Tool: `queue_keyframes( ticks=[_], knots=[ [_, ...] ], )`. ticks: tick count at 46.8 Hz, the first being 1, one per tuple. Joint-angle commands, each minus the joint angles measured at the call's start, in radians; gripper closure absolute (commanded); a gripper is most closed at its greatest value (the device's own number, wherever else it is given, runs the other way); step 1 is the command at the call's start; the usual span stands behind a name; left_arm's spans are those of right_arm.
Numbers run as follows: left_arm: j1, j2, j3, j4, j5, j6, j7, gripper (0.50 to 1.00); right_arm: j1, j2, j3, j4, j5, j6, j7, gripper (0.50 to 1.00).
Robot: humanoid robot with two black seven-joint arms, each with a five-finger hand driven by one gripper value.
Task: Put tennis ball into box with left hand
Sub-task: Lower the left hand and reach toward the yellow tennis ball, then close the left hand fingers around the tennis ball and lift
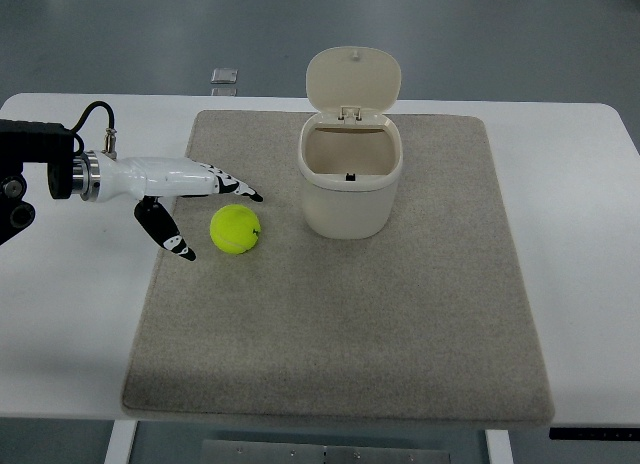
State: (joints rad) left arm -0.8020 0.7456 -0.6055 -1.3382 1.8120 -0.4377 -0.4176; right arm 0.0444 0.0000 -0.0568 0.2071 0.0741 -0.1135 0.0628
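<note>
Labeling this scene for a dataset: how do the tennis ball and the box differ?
The ball is bright yellow-green; the box is cream. The ball is a small, closed sphere; the box is a far larger container with its lid flipped open. The ball lies by the open left hand; the box stands apart. Both rest on the mat.

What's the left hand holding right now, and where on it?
Nothing. The left hand is open, its fingers and thumb spread just left of the tennis ball, which lies on the mat and is not gripped.
</note>
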Motion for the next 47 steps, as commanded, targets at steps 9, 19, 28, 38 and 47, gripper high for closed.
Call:
queue_keyframes(
  ticks=[9,19,28,38,47],
  knots=[
    [0.0,-0.092,0.0,0.034,0.086,0.008,0.008,0.525,0.0,0.0,0.0,0.0,0.0,0.0,0.0,0.599],
    [0.0,-0.14,0.0,0.082,0.182,0.043,0.011,0.527,0.0,0.0,0.0,0.0,0.001,0.0,0.0,0.597],
    [-0.006,-0.143,0.0,0.082,0.221,0.045,0.013,0.553,0.0,0.0,0.0,0.0,0.0,0.0,0.0,0.597],
    [-0.008,-0.141,0.001,0.079,0.222,0.043,0.011,0.69,0.0,0.0,0.0,0.0,0.0,0.0,0.0,0.599],
    [-0.013,-0.14,0.0,0.074,0.222,0.045,0.011,0.879,0.0,0.0,0.0,0.0,0.0,0.0,0.0,0.599]
  ],
)
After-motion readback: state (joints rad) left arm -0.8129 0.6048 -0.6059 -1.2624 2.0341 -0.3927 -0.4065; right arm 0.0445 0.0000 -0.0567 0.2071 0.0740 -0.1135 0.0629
